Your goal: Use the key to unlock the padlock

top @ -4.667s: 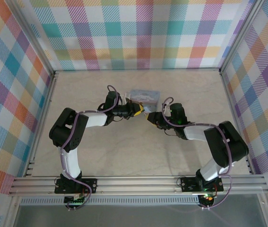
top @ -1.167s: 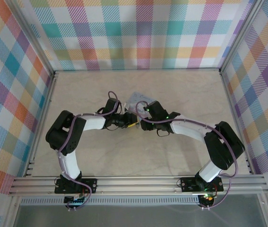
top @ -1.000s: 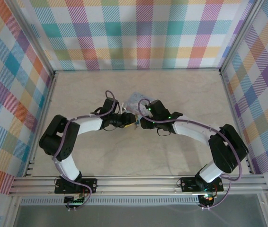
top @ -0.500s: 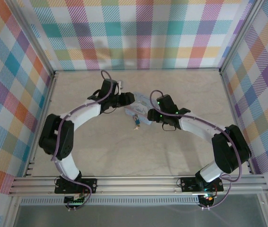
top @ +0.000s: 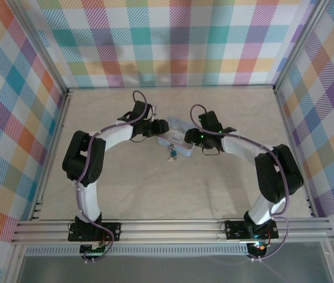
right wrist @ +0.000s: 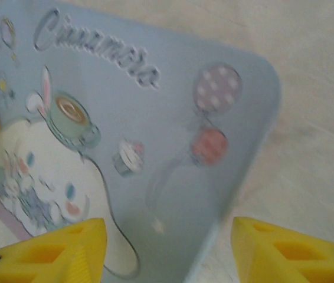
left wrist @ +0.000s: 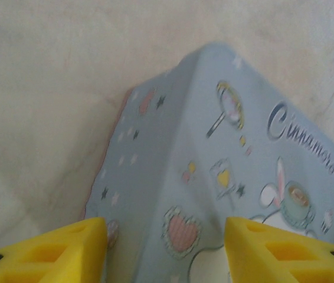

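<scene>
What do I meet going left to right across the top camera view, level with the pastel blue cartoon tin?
Left arm's yellow-fingered gripper, pastel blue rectangular tin, right arm's yellow-fingered gripper.

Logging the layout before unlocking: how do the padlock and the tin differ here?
Size: the padlock is a speck beside the far larger tin. Look: the padlock is bluish with dark parts; the tin is pastel blue with a white cartoon figure and script lettering. Place: the tin lies between the left tool and right tool; the padlock lies by the tin's near edge, no tool on it. Both appear to rest on the table.
</scene>
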You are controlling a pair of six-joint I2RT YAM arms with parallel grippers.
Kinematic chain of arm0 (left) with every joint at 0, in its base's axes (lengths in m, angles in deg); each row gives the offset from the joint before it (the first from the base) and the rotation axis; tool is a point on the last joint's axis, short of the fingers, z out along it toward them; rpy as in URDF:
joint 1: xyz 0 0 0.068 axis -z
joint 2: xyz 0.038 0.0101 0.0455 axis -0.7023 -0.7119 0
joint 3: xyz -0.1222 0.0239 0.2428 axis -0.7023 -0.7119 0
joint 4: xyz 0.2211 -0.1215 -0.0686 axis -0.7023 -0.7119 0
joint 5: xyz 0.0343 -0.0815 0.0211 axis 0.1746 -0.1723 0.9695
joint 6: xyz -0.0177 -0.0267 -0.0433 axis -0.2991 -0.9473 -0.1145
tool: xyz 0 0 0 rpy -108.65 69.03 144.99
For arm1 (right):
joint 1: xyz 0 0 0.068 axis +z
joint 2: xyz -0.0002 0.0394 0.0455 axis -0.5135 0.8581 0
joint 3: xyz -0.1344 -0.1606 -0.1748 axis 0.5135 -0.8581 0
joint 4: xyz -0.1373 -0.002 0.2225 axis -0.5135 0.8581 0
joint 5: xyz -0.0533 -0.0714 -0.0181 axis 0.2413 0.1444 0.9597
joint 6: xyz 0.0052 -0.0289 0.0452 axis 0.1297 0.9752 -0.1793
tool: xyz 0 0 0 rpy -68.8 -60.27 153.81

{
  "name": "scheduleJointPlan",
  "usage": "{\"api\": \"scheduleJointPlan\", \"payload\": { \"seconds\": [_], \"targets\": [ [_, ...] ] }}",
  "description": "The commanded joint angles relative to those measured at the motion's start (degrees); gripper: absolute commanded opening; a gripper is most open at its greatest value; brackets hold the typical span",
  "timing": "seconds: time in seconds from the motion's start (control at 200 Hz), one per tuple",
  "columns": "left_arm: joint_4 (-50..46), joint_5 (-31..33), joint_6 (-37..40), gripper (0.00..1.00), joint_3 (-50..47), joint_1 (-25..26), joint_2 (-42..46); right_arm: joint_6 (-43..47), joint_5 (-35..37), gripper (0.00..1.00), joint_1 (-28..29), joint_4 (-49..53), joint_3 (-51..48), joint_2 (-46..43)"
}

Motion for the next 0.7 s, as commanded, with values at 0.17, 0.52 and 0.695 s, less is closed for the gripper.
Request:
{"api": "scheduleJointPlan", "payload": {
  "seconds": [0.17, 0.52, 0.695],
  "targets": [
    [3.94, -0.56, -3.65, 0.54, -10.36, 0.85, 8.79, 5.84, -4.01, 0.58, -0.61, 1.08, 9.84, 8.09],
    [5.17, 2.07, -4.44, 0.54, -13.68, 1.04, 10.46, 13.08, 5.19, 0.58, -0.61, 6.4, 8.2, 2.59],
    [5.6, 2.23, -4.72, 0.52, -13.94, 1.03, 10.56, 14.56, 7.59, 0.56, 0.94, 7.5, 0.52, -7.3]
  ]
}}
